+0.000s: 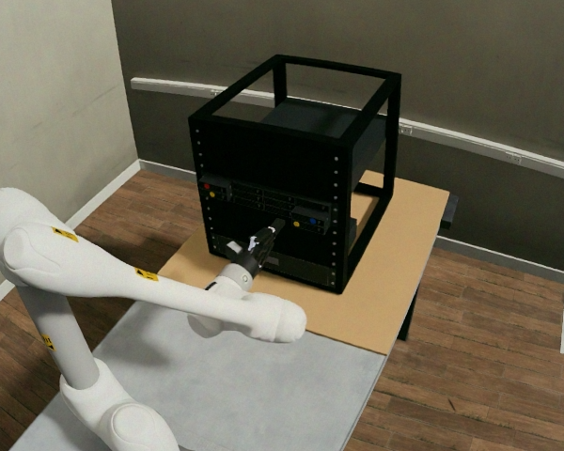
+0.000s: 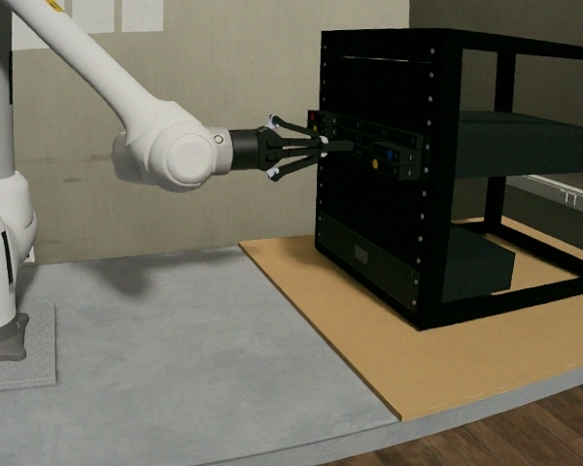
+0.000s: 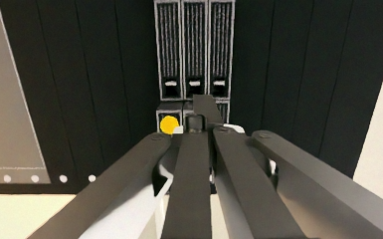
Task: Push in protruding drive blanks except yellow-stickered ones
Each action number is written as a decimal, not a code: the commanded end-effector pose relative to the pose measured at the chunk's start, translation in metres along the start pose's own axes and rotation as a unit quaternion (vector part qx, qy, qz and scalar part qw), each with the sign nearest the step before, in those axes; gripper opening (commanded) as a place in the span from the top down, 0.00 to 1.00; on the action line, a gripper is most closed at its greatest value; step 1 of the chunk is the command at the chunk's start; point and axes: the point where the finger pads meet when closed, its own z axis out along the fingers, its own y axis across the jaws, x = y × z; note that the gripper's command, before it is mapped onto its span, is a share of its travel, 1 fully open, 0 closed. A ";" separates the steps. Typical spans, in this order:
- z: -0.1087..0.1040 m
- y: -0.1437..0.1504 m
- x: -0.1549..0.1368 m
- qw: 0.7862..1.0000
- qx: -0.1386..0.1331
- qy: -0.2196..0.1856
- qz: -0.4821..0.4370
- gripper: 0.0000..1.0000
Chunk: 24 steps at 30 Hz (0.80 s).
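The black open-frame rack (image 1: 343,194) (image 2: 440,150) (image 3: 79,75) stands on a tan board. A row of drive blanks crosses its front. At the row's left end, a blank with a red sticker (image 1: 205,185) (image 2: 311,116) and one with a yellow sticker (image 1: 211,194) (image 2: 315,127) stick out. At the right end, a yellow-sticker blank (image 1: 296,224) (image 2: 375,163) (image 3: 168,124) and a blue-sticker blank (image 1: 313,221) (image 2: 390,154) stick out. My gripper (image 1: 277,224) (image 2: 349,146) (image 3: 202,110) is shut and empty. Its tip is at the drive row, just left of the right-hand group, beside the yellow sticker.
The tan board (image 1: 399,272) (image 2: 432,361) lies on the grey table (image 1: 224,388) (image 2: 155,325). A dark unit (image 1: 291,264) (image 2: 367,258) fills the rack's bottom slot. A dark shelf (image 2: 523,145) runs back inside the rack. Walls stand behind and to the left.
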 end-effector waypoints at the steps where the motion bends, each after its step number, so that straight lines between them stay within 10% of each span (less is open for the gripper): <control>1: -0.001 0.000 -0.013 1.000 -0.001 0.001 0.000 0.90; 24: -0.005 -0.004 -0.064 1.000 -0.001 0.001 0.000 0.90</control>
